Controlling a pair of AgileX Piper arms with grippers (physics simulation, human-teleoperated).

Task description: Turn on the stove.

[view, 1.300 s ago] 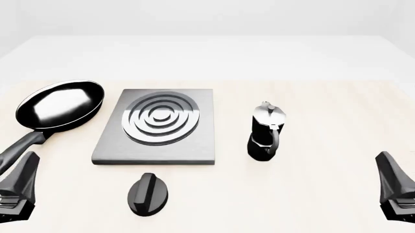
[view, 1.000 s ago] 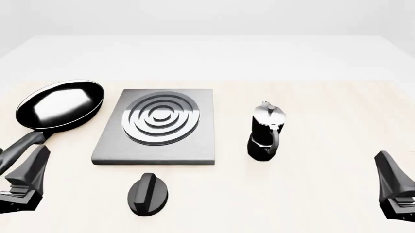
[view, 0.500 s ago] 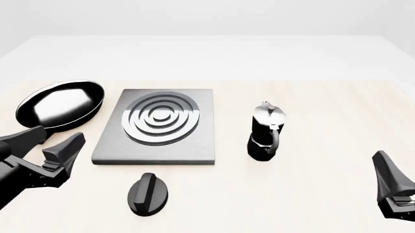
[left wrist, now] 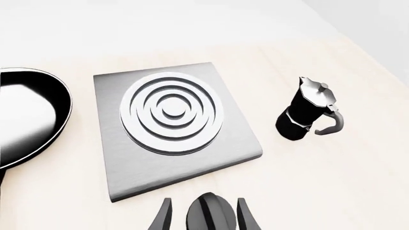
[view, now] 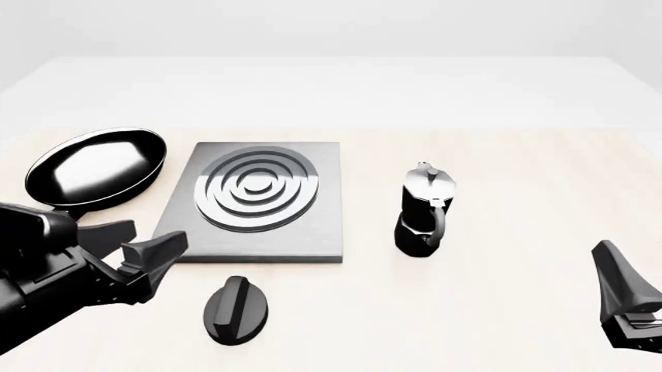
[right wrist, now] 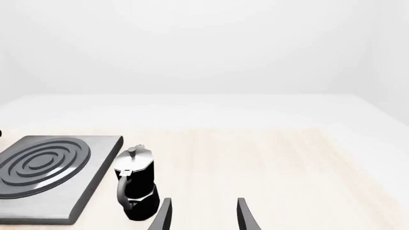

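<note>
- Two robot arms work at a pale wooden bench (view: 517, 325) that carries four things, listed here from largest to smallest.
- The stove (view: 253, 200), a flat grey square slab with silver burner rings, lies left of centre on the bench.
- A black frying pan (view: 95, 167) sits just beside the stove's left edge, its handle pointing toward the arms.
- A black-and-silver coffee pot (view: 424, 209) stands upright, apart from the stove on its right.
- The stove's knob (view: 236, 310), small, black and ridged, lies apart from the slab, near its front edge.
- The left end effector (view: 132, 256) hangs just left of the knob with fingers spread and empty; its wrist view shows the knob (left wrist: 211, 216) between the fingers, probably lining up to grip and turn it.
- The right end effector (view: 621, 298) waits at the far right, released, holding nothing.
</note>
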